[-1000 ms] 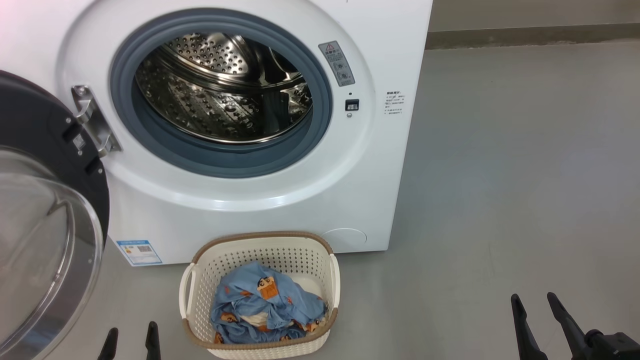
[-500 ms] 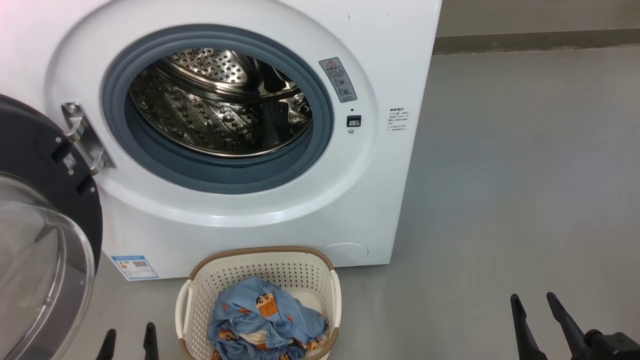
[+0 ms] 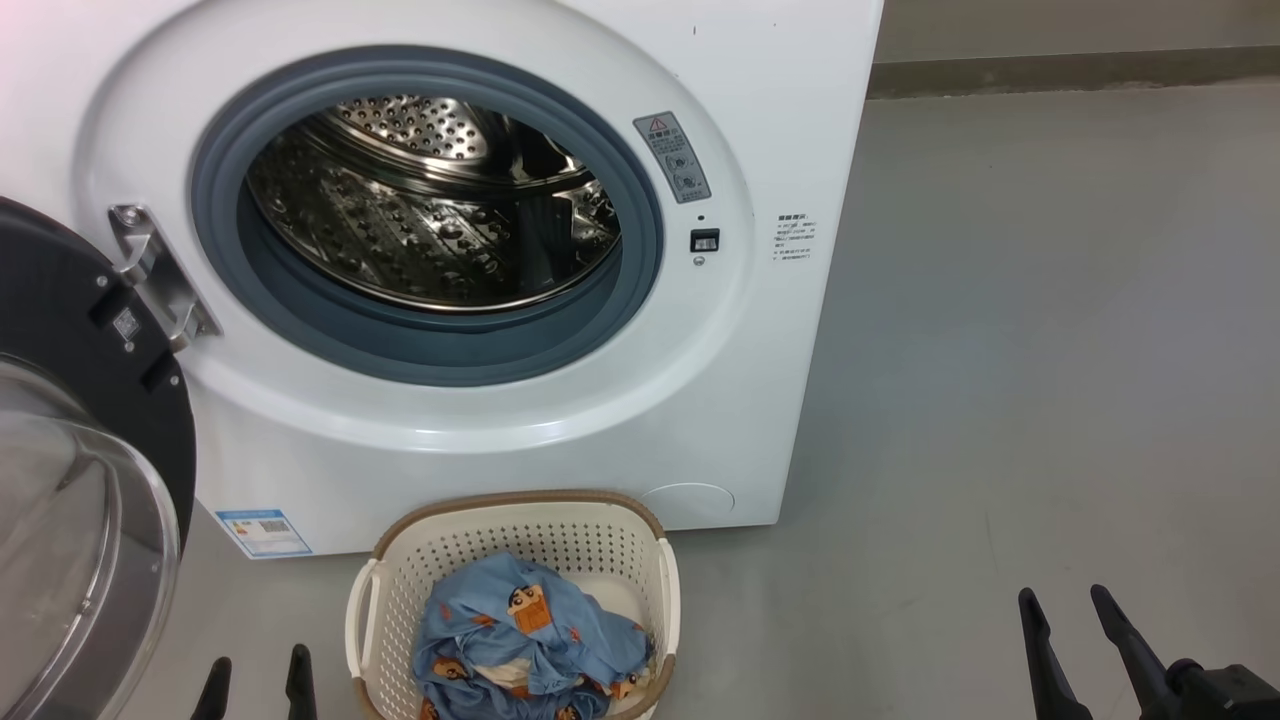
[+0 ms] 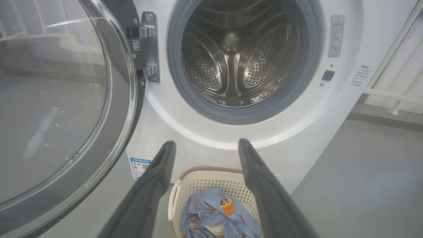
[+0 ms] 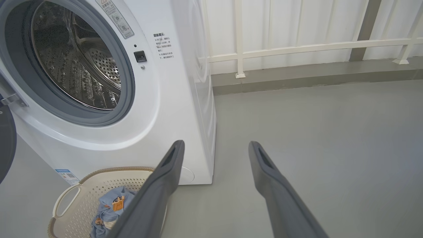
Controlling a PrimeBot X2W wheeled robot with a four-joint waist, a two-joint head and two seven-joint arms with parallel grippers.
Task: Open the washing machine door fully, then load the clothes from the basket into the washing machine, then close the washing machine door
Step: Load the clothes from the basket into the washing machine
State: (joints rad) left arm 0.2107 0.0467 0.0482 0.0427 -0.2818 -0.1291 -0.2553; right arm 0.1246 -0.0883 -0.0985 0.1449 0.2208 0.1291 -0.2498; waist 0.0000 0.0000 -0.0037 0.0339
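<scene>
The door (image 3: 70, 300) stood wide open at the left of the washer (image 3: 500, 440). The clothes (image 3: 520, 640) lay in the basket (image 3: 520, 497) on the floor (image 3: 1000, 350) just before the washer. The left claw (image 3: 260, 660) and right claw (image 3: 1063, 595) each had fingers spread, empty.

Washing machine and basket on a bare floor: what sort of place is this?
Likely a laundry corner, perhaps a utility area: a white front-loading washing machine on a bare grey floor, a basket of clothes before it, a white railing beyond.
</scene>
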